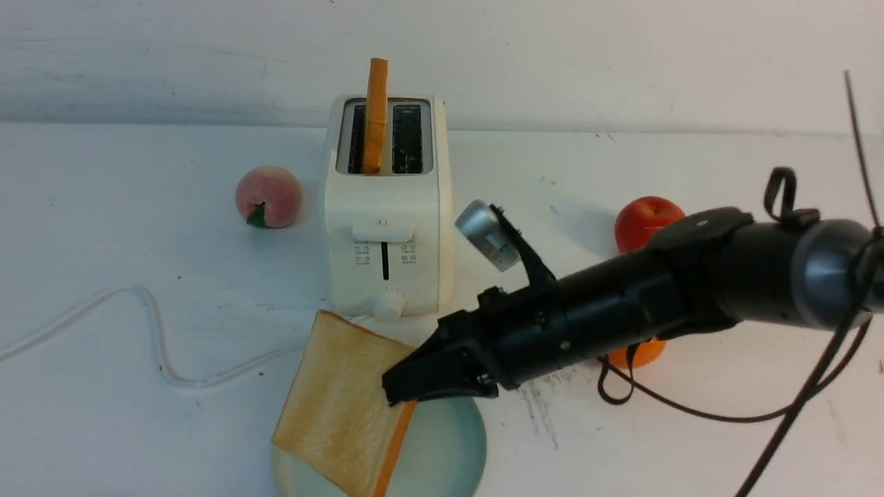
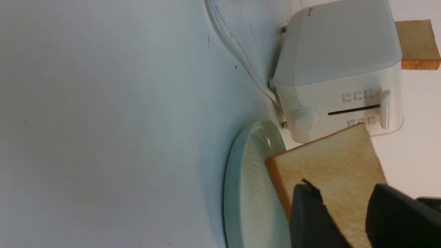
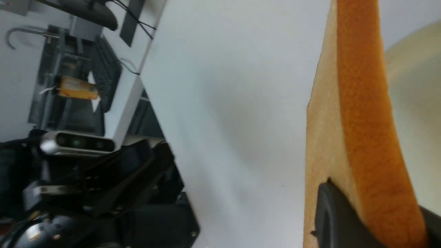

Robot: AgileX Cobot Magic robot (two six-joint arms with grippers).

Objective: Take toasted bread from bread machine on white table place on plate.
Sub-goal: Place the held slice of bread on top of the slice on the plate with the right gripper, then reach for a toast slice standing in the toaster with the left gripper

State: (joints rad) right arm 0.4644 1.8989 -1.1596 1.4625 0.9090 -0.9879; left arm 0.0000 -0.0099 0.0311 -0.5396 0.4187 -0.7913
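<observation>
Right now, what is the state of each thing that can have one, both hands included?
Boxy white two-slot toaster: lever up, right slot empty.
Round blue-green glossy plate: no toast lying flat on it.
Tan square toast slice: held tilted over the plate, not yet laid down.
Second toast slice: upright in the toaster's left slot, sticking out.
Right hand: shut on the tan slice.
Left hand: open, holding nothing.

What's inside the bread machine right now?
One toasted slice stands upright in the bread machine's left slot, its top sticking out. The right slot looks empty. The slice's lower part is hidden inside the slot.
</observation>
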